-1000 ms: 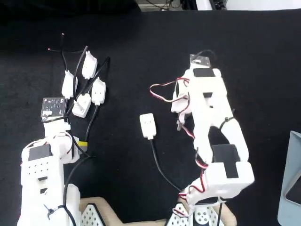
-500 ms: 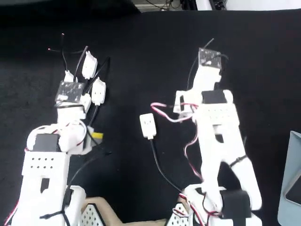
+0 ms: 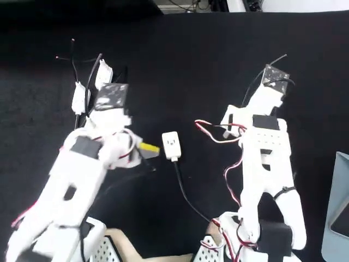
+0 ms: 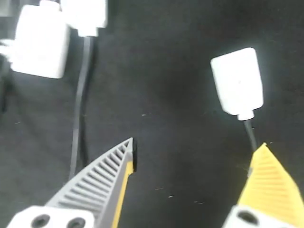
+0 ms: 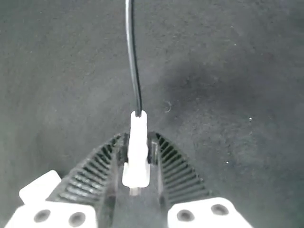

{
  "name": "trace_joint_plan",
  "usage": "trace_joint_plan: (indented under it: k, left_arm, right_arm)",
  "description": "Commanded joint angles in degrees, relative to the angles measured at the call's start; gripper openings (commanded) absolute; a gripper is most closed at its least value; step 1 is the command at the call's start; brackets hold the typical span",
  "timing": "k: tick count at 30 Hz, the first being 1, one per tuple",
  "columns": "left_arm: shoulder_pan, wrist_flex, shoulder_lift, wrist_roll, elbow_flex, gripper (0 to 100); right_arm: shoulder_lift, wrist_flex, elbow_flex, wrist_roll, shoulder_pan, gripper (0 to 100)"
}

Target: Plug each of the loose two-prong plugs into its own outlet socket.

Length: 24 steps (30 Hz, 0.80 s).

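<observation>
Right wrist view: right end effector (image 5: 137, 138) clenched on a white plug (image 5: 137, 156). The plug's black cable (image 5: 133, 57) runs away over the black tabletop (image 5: 228, 71).

High view: that arm's wrist sits over the grip. The arm stands far right, well apart from the outlet socket (image 3: 171, 144) at mid-tabletop.

Left wrist view: left end effector (image 4: 195, 146) spread wide, grasping nothing. The socket's cable runs just beside the yellow fingertip (image 4: 263, 166).

High view also shows a cluster of white outlet sockets at the far left.
</observation>
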Motion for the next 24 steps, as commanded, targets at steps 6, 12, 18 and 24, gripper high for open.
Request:
trace_joint_plan:
  k: [6, 12, 18, 24]
  left_arm:
    - [7.43, -1.58, 30.95, 8.79, -21.67, 37]
    - [10.15, -1.58, 46.59, 8.88, -32.75, 37]
    - [10.77, -1.58, 56.97, 8.88, -39.96, 37]
    - [9.27, -1.14, 61.63, 8.09, -44.62, 18]
  right_arm:
    - [-2.15, -2.64, 0.04, -3.08, 1.41, 1.2]
    - [-2.15, -2.73, 0.04, -3.08, 1.41, 1.2]
    - [-2.15, -2.64, 0.13, -3.08, 1.41, 1.2]
    - [-2.15, -2.9, 0.84, -3.08, 1.41, 1.2]
